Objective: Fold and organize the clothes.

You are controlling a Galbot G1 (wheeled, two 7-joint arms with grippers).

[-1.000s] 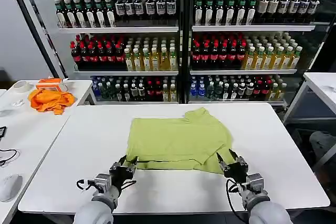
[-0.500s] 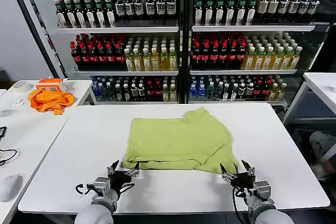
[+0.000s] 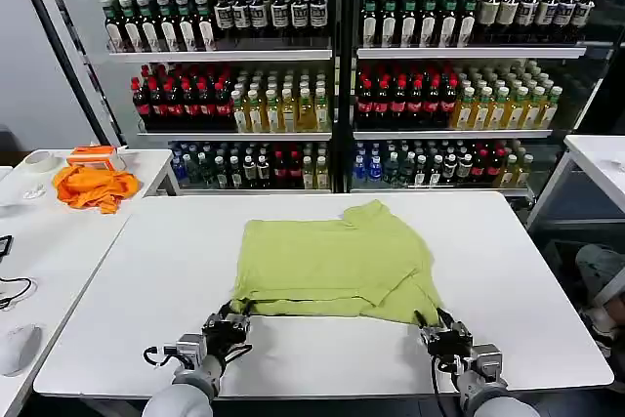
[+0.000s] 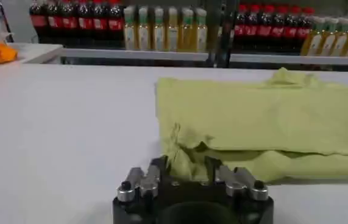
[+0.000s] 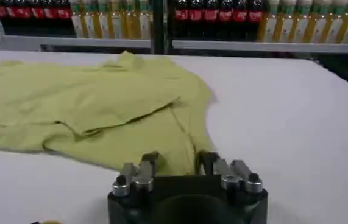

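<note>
The left gripper (image 3: 228, 324), fingers parted, takes in the near left corner of the shirt (image 3: 334, 262); the right gripper (image 3: 441, 326) gapes likewise at the near right corner. The soft, lime-green shirt lies folded and rumpled mid-table (image 3: 146, 271), which is smooth and white.

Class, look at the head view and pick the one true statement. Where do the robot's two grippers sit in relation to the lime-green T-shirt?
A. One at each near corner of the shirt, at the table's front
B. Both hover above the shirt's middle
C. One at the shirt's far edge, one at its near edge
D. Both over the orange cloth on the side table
A: the left gripper and the right gripper each sit at a near corner of the T-shirt.
</note>
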